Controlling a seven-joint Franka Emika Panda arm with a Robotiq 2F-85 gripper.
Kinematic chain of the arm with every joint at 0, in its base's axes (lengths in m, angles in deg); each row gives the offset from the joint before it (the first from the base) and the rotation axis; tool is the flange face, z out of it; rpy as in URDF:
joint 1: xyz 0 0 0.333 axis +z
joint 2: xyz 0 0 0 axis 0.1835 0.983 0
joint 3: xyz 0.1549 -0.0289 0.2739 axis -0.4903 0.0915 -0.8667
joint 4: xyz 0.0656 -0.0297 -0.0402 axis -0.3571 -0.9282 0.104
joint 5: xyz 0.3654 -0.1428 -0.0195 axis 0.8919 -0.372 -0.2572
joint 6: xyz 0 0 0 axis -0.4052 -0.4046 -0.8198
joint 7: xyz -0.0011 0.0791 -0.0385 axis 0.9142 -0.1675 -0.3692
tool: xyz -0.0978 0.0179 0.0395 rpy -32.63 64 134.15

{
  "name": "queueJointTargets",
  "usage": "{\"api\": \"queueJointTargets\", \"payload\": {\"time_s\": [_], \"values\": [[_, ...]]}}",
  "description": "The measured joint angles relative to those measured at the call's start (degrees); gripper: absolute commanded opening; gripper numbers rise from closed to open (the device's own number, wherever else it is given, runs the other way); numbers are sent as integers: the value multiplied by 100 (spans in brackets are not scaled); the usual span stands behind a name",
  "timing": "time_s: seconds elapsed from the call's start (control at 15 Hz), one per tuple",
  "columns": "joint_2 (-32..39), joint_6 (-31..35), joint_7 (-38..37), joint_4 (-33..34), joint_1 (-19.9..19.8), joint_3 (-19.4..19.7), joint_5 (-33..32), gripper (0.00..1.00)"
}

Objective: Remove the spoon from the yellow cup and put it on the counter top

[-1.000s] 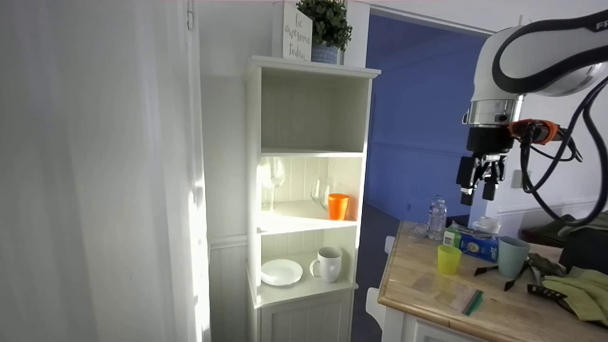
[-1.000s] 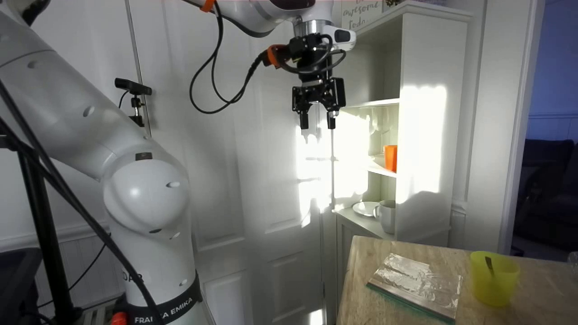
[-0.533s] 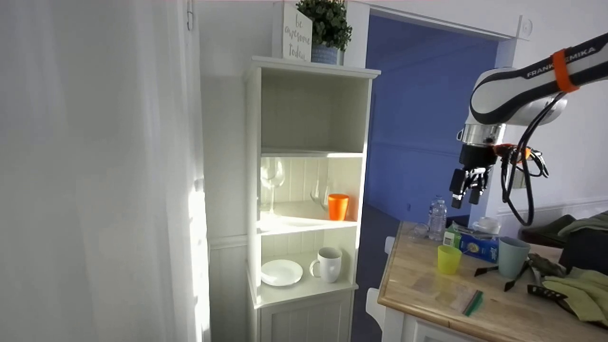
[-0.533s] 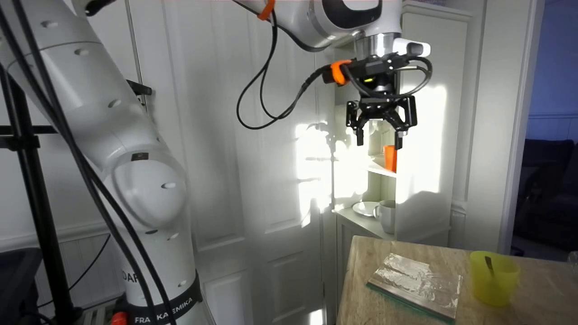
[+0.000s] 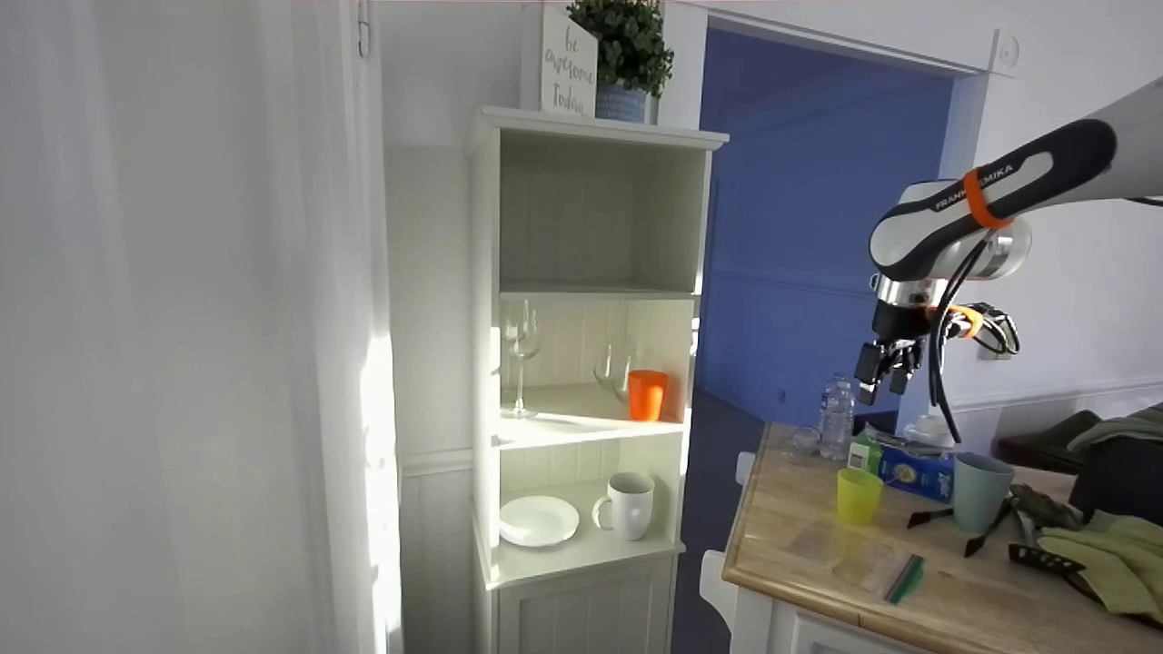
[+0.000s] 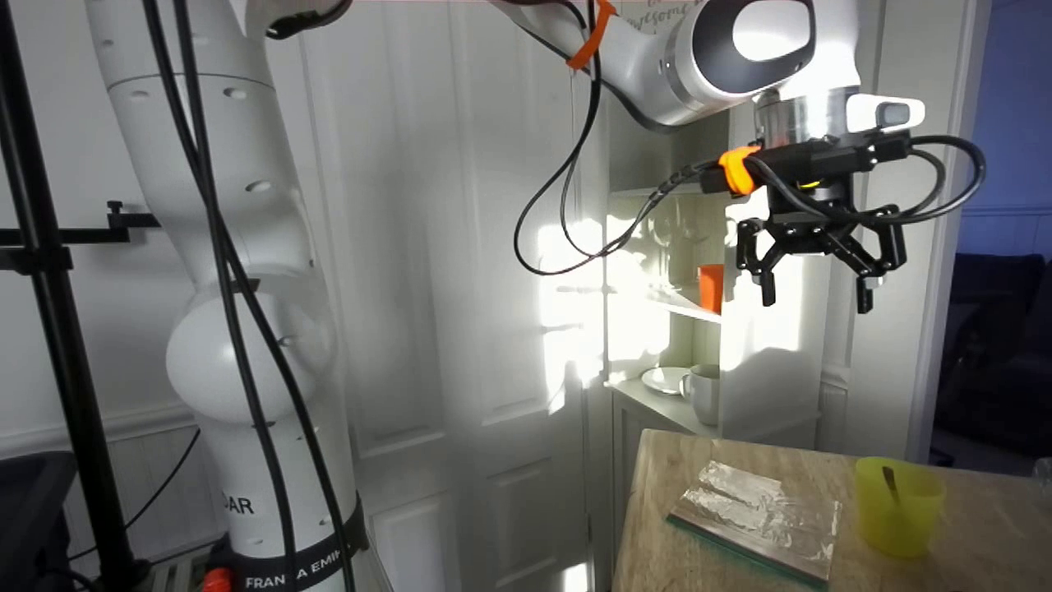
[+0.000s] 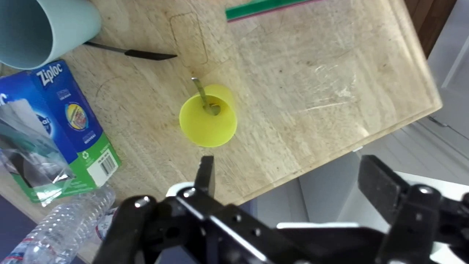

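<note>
The yellow cup stands upright on the wooden counter top. It also shows in an exterior view and in the wrist view. The metal spoon stands inside the cup, its bowl down and its handle leaning out over the rim. The handle shows faintly in an exterior view. My gripper is open and empty, well above the counter. It also shows in an exterior view. In the wrist view, the cup lies beyond the left finger of the gripper.
A clear zip bag lies beside the cup. A blue Ziploc box, a blue-grey cup, a black-handled utensil and a plastic bottle are nearby. A white cabinet holds the orange cup and white mug.
My arm has swung toward the counter and come lower; the gripper has moved right and down in an exterior view. The cup, spoon and bag have not moved.
</note>
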Motion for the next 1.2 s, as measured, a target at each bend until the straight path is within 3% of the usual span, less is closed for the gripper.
{"api": "queueJointTargets", "payload": {"time_s": [0.2,0.73,1.2], "values": [[309,2,-7,199,-185,22,18,100],[420,6,-15,258,-220,18,19,100],[1245,352,272,429,-528,21,321,100]]}}
